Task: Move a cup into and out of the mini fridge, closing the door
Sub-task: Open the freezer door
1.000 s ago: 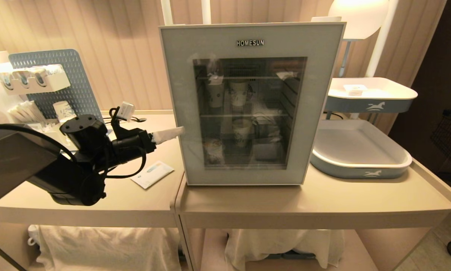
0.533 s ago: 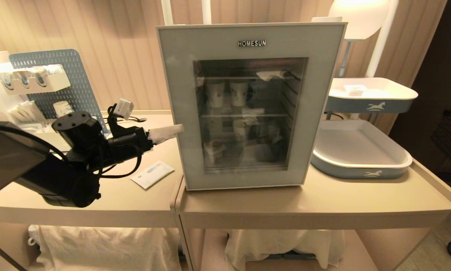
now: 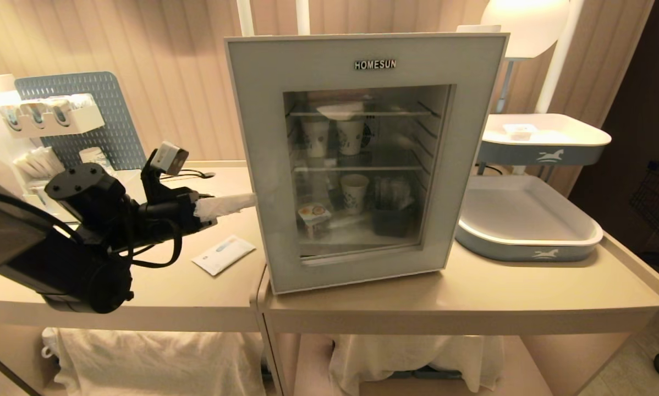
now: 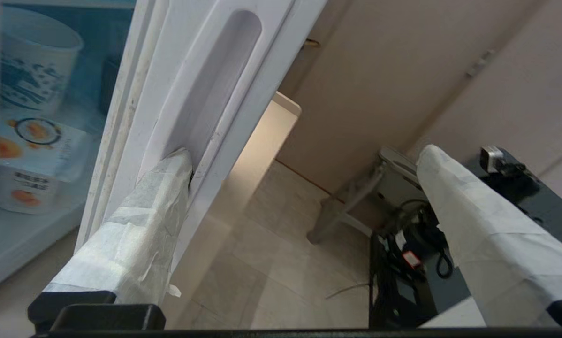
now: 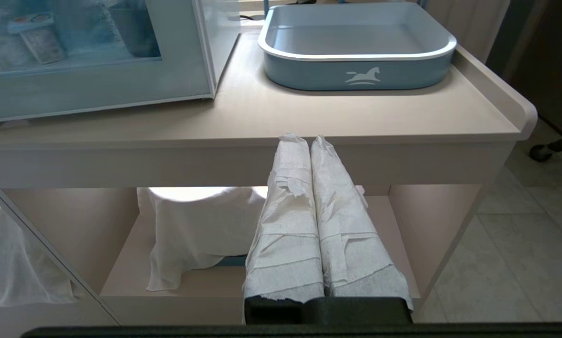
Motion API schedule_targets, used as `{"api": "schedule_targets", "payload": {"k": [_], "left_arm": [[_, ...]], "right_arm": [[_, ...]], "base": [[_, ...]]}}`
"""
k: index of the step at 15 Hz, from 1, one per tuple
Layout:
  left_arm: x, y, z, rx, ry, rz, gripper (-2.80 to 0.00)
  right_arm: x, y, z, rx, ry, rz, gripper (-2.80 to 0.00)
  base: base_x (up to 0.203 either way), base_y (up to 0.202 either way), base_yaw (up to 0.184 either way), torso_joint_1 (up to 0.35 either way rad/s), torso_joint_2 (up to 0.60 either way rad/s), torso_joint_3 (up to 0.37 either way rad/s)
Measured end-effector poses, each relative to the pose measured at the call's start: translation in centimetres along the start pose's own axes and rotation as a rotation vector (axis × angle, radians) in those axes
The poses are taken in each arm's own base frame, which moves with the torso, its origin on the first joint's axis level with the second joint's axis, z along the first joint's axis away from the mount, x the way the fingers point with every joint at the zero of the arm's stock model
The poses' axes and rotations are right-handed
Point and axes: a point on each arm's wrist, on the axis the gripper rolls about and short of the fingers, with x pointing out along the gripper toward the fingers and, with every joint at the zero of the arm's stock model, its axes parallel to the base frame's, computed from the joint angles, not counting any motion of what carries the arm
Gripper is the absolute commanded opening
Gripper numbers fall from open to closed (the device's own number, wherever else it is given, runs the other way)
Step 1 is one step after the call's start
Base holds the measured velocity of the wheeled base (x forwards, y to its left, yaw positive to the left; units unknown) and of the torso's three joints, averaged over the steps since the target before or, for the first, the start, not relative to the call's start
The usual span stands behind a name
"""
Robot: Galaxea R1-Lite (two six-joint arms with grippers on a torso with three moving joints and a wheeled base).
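Head view: the left gripper [image 3: 236,202] reaches in from nine o'clock to the left edge of the fridge [image 3: 362,154], its jaws spread wide and holding nothing. In the left wrist view one taped finger [image 4: 163,188] is hooked into the recessed handle slot on the side of the door [image 3: 263,165], while the other finger hangs free, well apart from it. The door's bottom edge looks slightly skewed against the cabinet, so I judge it just cracked open, with the step in hand being the pull that sets it ajar.

The cup [image 3: 313,214] sits inside on the lowest shelf, at about seven o'clock behind the glass, its orange-marked lid facing up. Taller paper cups stand near it and on the shelf above.

The right gripper [image 5: 309,211] is moving below the table edge, its taped fingers pressed together and empty.

Next, I judge, the hooked finger must leave the slot and the gripper draw back to the left, with the door staying ajar; a straight tug could slip the finger out or drag the whole fridge across the table.

"HOMESUN" is lettered along the door's top, at twelve o'clock. Print on the cup's side is too small to read.
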Motion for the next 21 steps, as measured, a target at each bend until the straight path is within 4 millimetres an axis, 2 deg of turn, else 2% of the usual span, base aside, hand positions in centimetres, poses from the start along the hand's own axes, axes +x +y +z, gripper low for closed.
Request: {"api": "schedule_targets", "payload": {"k": [4,8,9,16,21], "left_arm": [[-0.7,-0.2,0.1,0.019,0.012,-0.001,0.0],[-1.6,0.6,-0.1,0.253,0.007,0.029,0.0],[-2.1,0.7,0.0,0.265,0.007,0.035,0.0],[-4.8,0.7,3.1,0.091,-0.02,0.068,0.0],[-5.5,2.2,3.5,0.074,-0.045,0.099,0.0]], "right_arm": [[0.0,0.0,0.0,0.001,0.0,0.0,-2.8],[0.0,0.0,0.0,0.001,0.0,0.0,-2.8],[0.0,0.0,0.0,0.001,0.0,0.0,-2.8],[0.0,0.0,0.0,0.001,0.0,0.001,-2.8],[0.0,0.0,0.0,-0.001,-0.001,0.001,-2.8]], "base": [[0.0,0.0,0.0,0.0,0.0,0.0],[0.0,0.0,0.0,0.0,0.0,0.0],[0.0,0.0,0.0,0.0,0.0,0.0],[0.0,0.0,0.0,0.0,0.0,0.0],[0.0,0.02,0.0,0.002,0.0,0.002]]}}
